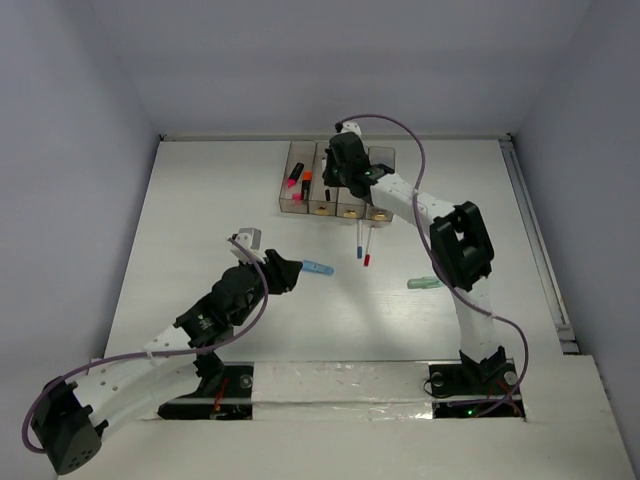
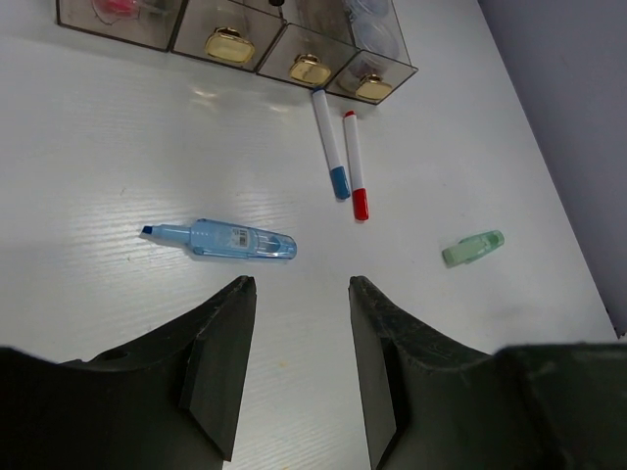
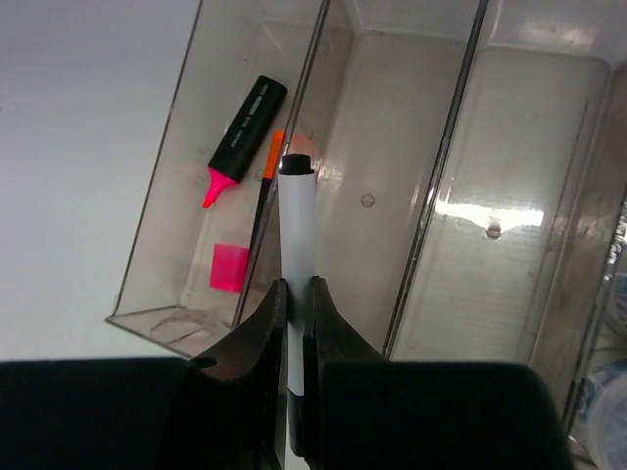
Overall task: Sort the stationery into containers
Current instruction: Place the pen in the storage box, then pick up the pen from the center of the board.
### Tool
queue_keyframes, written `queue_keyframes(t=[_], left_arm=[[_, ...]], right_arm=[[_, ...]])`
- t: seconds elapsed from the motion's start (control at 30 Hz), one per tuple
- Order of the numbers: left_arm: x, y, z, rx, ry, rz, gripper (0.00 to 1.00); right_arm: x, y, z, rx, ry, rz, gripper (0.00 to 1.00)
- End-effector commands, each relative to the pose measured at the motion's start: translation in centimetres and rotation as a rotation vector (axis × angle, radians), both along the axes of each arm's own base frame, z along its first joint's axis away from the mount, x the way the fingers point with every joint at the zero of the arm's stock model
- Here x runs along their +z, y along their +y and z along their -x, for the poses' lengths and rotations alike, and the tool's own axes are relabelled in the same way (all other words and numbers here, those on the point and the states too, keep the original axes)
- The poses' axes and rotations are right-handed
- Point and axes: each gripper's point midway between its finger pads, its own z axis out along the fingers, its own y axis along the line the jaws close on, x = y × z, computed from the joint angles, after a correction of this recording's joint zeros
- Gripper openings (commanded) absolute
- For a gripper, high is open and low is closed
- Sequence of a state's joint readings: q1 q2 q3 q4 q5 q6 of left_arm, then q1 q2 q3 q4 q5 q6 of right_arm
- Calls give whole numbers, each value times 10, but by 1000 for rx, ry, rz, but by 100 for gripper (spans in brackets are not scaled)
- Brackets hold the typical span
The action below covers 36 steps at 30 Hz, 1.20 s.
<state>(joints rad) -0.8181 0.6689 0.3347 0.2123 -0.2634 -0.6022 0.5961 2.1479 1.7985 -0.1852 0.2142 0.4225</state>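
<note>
The row of four joined bins point(image 1: 296, 200) stands at the back centre. My right gripper point(image 3: 297, 284) is shut on a thin white pen point(image 3: 297, 225) with a black tip, held above the second bin from the left; it also shows in the top view point(image 1: 345, 168). A pink highlighter point(image 3: 245, 127) and its loose pink cap point(image 3: 229, 267) lie in the leftmost bin. An orange highlighter point(image 3: 271, 162) shows behind the pen. My left gripper point(image 2: 299, 286) is open and empty, just short of the light blue marker point(image 2: 230, 240).
Two white pens, one blue-capped point(image 2: 330, 142) and one red-capped point(image 2: 354, 162), lie in front of the bins' tan tabs point(image 2: 230, 44). A pale green marker point(image 2: 472, 247) lies to the right. Round pots point(image 2: 377, 29) show dimly in the rightmost bin.
</note>
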Motion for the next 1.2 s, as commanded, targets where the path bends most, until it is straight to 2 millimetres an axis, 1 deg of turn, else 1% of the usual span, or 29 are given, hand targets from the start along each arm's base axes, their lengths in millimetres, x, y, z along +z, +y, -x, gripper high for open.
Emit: queue_keyframes(t=[0.0,0.07,0.1,0.2,0.23,0.3,0.33,0.4,0.43,0.47,0.5,0.53,0.57,0.6,0.63,0.67,0.7,0.73,0.77,0.8,0.83,0.87,0.9,0.93,0.97,1.0,1.07,1.1,1.17], left_arm=[[9,-2,0,-4,-26,18,39],[11,-7,1,-25,-27,43,37],[9,-10,2,-39,-22,51,36],[5,-19,2,-61,0,77,34],[-1,-22,1,-62,20,64,33],[5,-30,-2,-73,15,79,31],[0,-36,-3,-84,33,63,29],[13,-52,-5,-113,17,82,27],[3,-59,-7,-114,40,51,26],[2,-66,-8,-110,45,32,26],[13,-76,-15,-108,36,33,26],[-9,-85,-19,-109,81,-28,26],[-12,-89,-26,-94,87,-50,26],[-3,-106,-28,-113,84,-54,26],[-27,-115,-32,-116,119,-120,27],[-31,-121,-36,-107,124,-143,27],[-22,-136,-42,-112,110,-137,27],[-41,-141,-47,-104,136,-183,28],[-45,-143,-53,-88,141,-202,28],[-39,-152,-61,-78,130,-196,30],[-59,-155,-65,-68,157,-240,33],[-65,-154,-71,-42,160,-275,37],[-59,-162,-79,-30,150,-275,38],[-64,-165,-83,-23,157,-293,39],[-82,-164,-86,-6,180,-345,39],[-77,-171,-93,1,170,-338,39],[-87,-174,-98,11,178,-365,39],[-82,-178,-103,22,169,-363,39],[-88,-175,-108,51,170,-400,39]], right_arm=[[22,8,-22,-49,-52,-52,9],[27,9,-28,-63,-60,-48,30],[24,7,-28,-69,-52,-38,48],[26,1,-29,-76,-58,-44,68],[37,1,-26,-69,-73,-55,69],[40,-2,-20,-61,-76,-54,70],[63,-7,-14,-55,-109,-59,69],[80,-18,-4,-61,-141,-51,62],[59,-30,10,-62,-110,-4,57],[93,-44,24,-78,-169,-27,51],[101,-56,30,-89,-196,-29,46],[101,-65,42,-90,-196,-27,45],[72,-77,61,-88,-146,10,46],[94,-87,78,-85,-182,-16,49],[90,-94,89,-85,-171,-17,49],[60,-106,107,-90,-116,15,49],[75,-116,121,-97,-144,-6,49],[71,-123,131,-107,-136,-8,49],[50,-141,143,-141,-103,26,50],[63,-152,156,-159,-130,13,50],[64,-162,162,-179,-132,15,50],[63,-170,170,-191,-131,20,50],[52,-180,180,-199,-105,35,50],[52,-183,186,-197,-105,29,50],[60,-184,194,-185,-123,5,50],[49,-187,202,-177,-101,15,50],[48,-189,212,-159,-102,0,50],[43,-190,215,-155,-92,3,50],[32,-190,225,-137,-68,-6,50]])
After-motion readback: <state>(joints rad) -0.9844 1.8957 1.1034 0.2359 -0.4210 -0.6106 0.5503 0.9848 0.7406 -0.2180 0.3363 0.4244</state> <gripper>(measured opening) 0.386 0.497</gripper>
